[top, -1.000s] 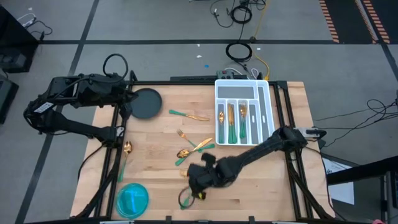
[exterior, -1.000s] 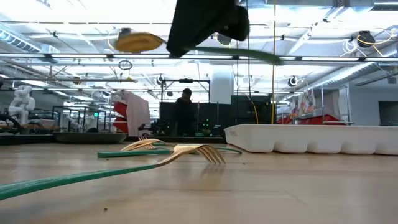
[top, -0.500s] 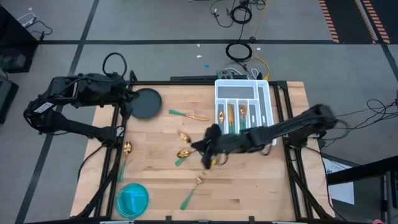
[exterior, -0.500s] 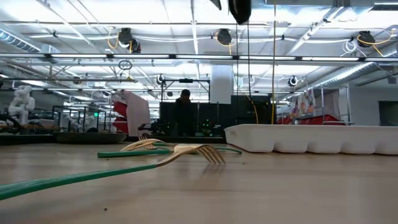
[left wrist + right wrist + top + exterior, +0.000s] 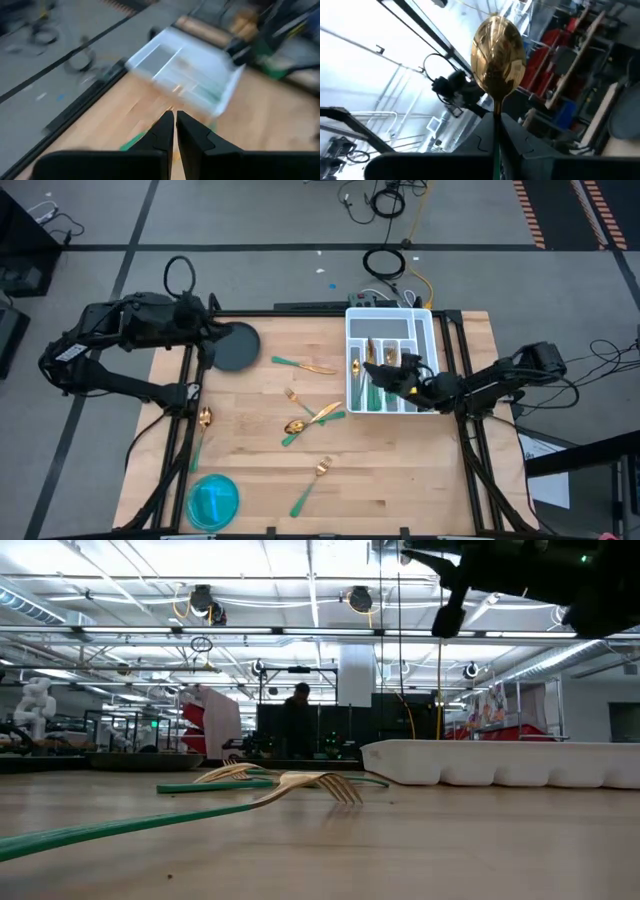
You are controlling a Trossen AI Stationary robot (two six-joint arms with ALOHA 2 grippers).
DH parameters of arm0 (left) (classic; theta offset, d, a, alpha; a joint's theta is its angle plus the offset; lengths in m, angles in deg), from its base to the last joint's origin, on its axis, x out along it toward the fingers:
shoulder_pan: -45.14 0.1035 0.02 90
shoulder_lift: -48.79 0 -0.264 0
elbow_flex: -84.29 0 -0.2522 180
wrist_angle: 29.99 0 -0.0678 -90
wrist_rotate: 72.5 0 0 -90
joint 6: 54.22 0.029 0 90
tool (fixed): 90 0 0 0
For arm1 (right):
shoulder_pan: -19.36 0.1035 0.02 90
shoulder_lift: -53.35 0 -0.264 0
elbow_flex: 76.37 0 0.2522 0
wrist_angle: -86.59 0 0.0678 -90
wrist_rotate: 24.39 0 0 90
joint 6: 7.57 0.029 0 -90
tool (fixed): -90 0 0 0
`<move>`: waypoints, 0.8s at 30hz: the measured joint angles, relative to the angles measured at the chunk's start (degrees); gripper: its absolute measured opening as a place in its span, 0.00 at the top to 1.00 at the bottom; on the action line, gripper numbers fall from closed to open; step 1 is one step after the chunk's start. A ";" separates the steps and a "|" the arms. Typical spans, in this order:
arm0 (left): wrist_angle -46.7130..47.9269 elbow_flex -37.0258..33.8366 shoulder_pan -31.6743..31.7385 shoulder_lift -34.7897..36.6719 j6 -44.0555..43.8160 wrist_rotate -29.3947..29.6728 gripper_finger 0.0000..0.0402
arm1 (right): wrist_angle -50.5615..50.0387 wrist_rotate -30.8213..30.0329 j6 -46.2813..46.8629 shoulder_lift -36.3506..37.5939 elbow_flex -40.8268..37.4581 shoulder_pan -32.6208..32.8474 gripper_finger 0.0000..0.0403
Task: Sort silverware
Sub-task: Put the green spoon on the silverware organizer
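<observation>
Right gripper [image 5: 392, 372] over white tray [image 5: 427, 330], fingers clamped on spoon [image 5: 498, 59] — bowl up. Line handle with spoon compartment, lower, release gently. Left gripper [image 5: 174, 131] near dark plate [image 5: 236, 346], fingers closed, empty. Other silverware [image 5: 309, 416] scattered on tabletop [image 5: 400, 470].

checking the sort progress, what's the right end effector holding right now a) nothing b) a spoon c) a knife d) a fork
b: the right wrist view shows the right end effector shut on the slim handle of a spoon with a rounded gold bowl, and the high view places that end effector above the white tray.
</observation>
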State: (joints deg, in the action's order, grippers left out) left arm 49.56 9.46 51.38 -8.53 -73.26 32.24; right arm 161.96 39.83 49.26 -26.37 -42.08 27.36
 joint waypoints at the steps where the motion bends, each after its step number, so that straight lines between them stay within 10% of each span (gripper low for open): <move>1: -3.62 -0.51 0.00 -0.05 0.34 -1.81 0.93 | -0.09 0.52 0.69 0.02 0.09 -0.32 1.00; 11: -52.97 -16.85 2.53 -5.45 0.45 -30.24 0.93 | 0.71 13.79 -7.85 0.59 11.07 -2.05 1.00; 24: -96.91 -22.31 11.24 -30.63 -20.33 -56.82 0.93 | -0.91 20.40 -3.80 0.54 12.57 -2.35 1.00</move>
State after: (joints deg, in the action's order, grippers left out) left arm -47.35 -12.85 62.62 -39.16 -93.59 -24.58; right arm 161.05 60.23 45.46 -25.83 -29.51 25.01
